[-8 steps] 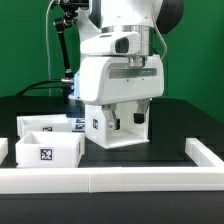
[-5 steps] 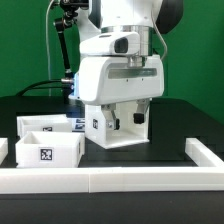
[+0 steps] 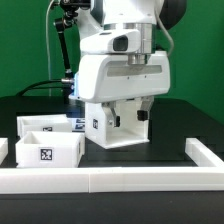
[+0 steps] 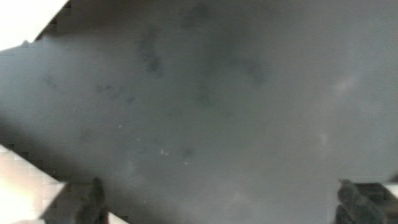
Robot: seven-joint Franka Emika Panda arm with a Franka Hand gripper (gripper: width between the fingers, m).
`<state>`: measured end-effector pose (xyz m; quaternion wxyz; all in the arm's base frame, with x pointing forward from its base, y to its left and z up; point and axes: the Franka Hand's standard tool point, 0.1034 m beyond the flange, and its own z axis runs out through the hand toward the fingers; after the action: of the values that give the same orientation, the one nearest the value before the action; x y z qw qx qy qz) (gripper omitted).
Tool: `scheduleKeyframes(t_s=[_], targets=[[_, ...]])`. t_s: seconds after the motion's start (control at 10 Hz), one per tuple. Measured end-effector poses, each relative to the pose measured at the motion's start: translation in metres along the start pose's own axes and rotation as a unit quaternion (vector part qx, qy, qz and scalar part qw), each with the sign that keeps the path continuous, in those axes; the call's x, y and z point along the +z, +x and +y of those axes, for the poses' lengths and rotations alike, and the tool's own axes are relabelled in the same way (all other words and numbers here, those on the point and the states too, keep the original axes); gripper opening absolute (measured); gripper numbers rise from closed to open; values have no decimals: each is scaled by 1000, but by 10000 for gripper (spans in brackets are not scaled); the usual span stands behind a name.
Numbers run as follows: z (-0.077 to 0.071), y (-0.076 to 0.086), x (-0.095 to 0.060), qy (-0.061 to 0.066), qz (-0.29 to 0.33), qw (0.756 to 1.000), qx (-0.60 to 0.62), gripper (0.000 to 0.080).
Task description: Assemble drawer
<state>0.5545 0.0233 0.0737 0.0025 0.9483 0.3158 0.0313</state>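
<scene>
The white drawer casing stands on the black table, with a square tag on its side toward the exterior view's left. Two white shallow trays sit to its left: one in front with a tag on its face, the other just behind it. My gripper hangs low over the casing, its dark fingers partly in front of the opening. In the wrist view the fingertips stand far apart with only a blurred dark surface between them. My gripper is open and empty.
A long low white border rail runs along the table's front, with a low side rail running back from it at the exterior view's right. A black stand with cables rises behind, at the left. A green wall is at the back.
The hand has risen slightly and shifted a little toward the exterior view's right. The casing and trays have not moved.
</scene>
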Motion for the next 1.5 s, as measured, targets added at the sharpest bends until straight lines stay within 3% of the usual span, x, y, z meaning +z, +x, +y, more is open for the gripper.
scheduleKeyframes(t_s=[0.2, 0.5, 0.7, 1.0, 1.5], targets=[[-9, 1, 0, 10, -13, 997, 82, 649], [-15, 3, -2, 9, -12, 996, 83, 649], [-29, -1, -29, 2, -6, 997, 73, 649], [-44, -18, -50, -4, -3, 998, 68, 649], [-48, -20, -51, -4, -6, 997, 76, 649]])
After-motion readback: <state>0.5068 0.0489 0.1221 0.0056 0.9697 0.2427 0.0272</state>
